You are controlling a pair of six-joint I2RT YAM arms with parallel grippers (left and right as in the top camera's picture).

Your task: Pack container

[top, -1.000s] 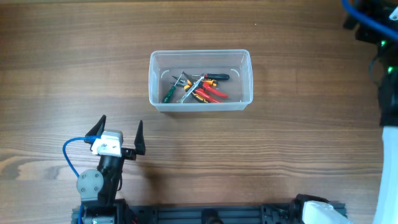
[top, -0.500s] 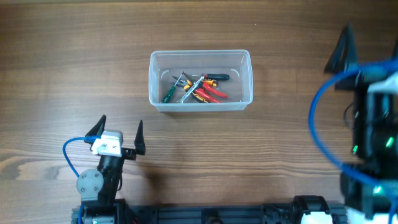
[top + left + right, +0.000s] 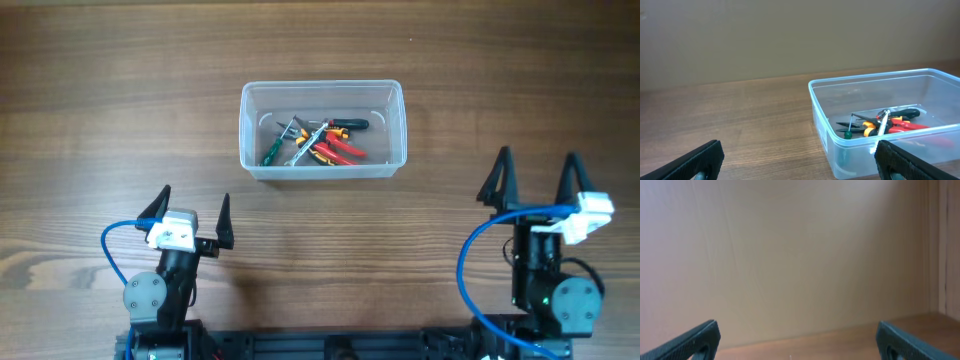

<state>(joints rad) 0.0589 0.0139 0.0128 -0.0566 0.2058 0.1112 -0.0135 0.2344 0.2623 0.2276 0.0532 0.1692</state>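
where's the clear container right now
In the overhead view the container sits near the table's middle, ahead of the left gripper and the right gripper, nearer the left one, with hand tools inside.

Container [image 3: 855,155] right end cut by frame edge in left wrist view only; tangled tools [image 3: 320,142] too small to identify.

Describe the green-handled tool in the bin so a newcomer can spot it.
Find the clear plastic container in the middle of the wooden table. Inside, hand tools lie tangled; the green-handled tool sits at the pile's left end. It's the only green one; its neighbours have red, orange or black handles.
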